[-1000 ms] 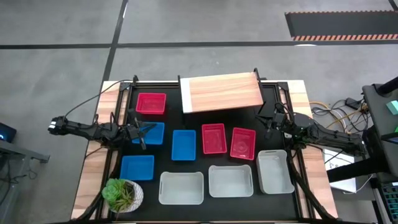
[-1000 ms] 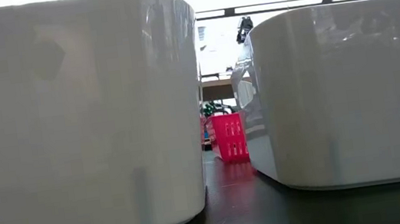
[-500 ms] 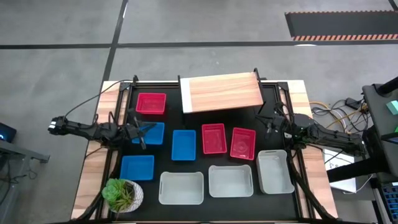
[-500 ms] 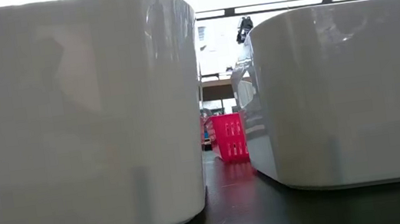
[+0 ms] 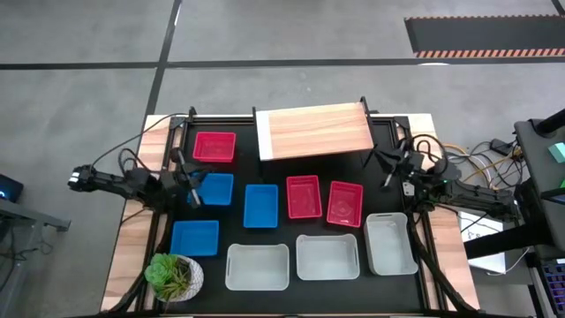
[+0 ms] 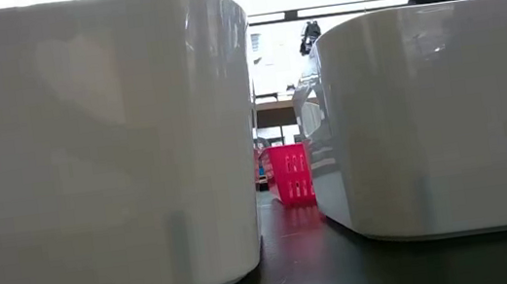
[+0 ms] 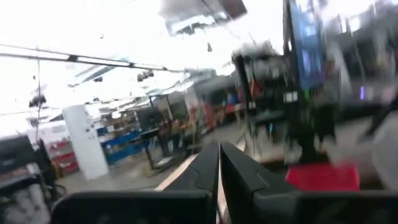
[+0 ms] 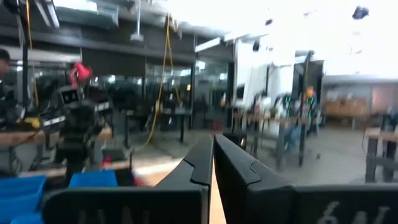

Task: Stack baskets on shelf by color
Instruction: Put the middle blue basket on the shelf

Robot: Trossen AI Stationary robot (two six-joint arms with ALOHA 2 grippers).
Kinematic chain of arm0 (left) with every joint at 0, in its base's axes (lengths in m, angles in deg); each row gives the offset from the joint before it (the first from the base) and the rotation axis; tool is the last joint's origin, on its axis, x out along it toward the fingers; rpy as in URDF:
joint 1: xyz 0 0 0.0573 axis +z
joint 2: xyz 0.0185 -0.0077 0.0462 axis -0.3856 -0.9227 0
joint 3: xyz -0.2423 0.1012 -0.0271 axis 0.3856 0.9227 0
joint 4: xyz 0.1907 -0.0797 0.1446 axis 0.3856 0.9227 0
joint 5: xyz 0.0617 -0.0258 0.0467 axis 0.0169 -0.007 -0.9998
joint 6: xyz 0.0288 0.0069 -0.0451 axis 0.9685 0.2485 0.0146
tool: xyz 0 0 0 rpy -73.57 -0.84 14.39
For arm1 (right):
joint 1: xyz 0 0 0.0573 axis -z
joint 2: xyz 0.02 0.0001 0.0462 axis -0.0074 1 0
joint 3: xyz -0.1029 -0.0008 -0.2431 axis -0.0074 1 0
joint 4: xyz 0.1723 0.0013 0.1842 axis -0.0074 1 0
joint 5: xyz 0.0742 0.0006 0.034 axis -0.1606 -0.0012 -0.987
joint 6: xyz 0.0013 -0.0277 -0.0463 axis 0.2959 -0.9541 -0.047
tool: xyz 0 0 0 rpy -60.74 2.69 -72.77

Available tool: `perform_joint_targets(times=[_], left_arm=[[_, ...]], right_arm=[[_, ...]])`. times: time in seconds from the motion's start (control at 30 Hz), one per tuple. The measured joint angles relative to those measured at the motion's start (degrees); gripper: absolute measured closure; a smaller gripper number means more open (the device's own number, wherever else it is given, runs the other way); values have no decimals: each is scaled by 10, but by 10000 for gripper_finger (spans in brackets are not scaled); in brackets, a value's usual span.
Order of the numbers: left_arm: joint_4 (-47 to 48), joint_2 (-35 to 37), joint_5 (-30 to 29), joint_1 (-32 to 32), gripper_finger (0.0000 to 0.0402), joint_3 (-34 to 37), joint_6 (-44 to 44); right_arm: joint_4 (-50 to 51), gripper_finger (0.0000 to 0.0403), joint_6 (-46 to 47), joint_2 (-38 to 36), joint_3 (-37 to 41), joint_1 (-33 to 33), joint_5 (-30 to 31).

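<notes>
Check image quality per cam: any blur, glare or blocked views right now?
High view: sharp, evenly lit, all baskets and the shelf readable. Low view: two white baskets fill the frame, leaving one red basket in the gap; windows behind blown out. Left wrist view: heavy motion blur, overexposed ceiling. Right wrist view: softer blur, bright patch above, shut fingers clear.

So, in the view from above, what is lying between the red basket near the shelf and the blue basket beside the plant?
In the high view, another blue basket lies between the red basket and the blue basket beside the plant; the left gripper is at its edge.
</notes>
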State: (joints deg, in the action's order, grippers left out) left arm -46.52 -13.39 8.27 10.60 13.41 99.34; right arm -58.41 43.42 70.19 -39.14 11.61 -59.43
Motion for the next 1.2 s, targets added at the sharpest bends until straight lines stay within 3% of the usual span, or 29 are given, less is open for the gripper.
perform_joint_targets(times=[0.1,0.2,0.33,0.43,0.7,0.9,1.03,1.2], left_arm=[[-22,-3,43,0,402,0,-67],[-17,-10,125,0,402,0,-109],[-18,-32,250,0,402,1,-107],[-59,-54,297,0,402,1,-97],[-264,-161,297,0,402,-16,-110],[-288,-261,260,1,402,-74,-91],[-288,-350,190,1,402,-124,-95],[-274,-458,182,1,402,-181,-127]], right_arm=[[-25,394,-15,0,0,0,0],[-26,394,-15,0,0,0,0],[-17,394,-16,0,0,0,0],[-13,394,-15,0,0,0,0],[-35,394,-16,7,0,0,-30],[-174,394,-66,52,10,0,-130],[-230,394,-107,88,10,0,-137],[-290,394,-122,114,10,0,-149]])
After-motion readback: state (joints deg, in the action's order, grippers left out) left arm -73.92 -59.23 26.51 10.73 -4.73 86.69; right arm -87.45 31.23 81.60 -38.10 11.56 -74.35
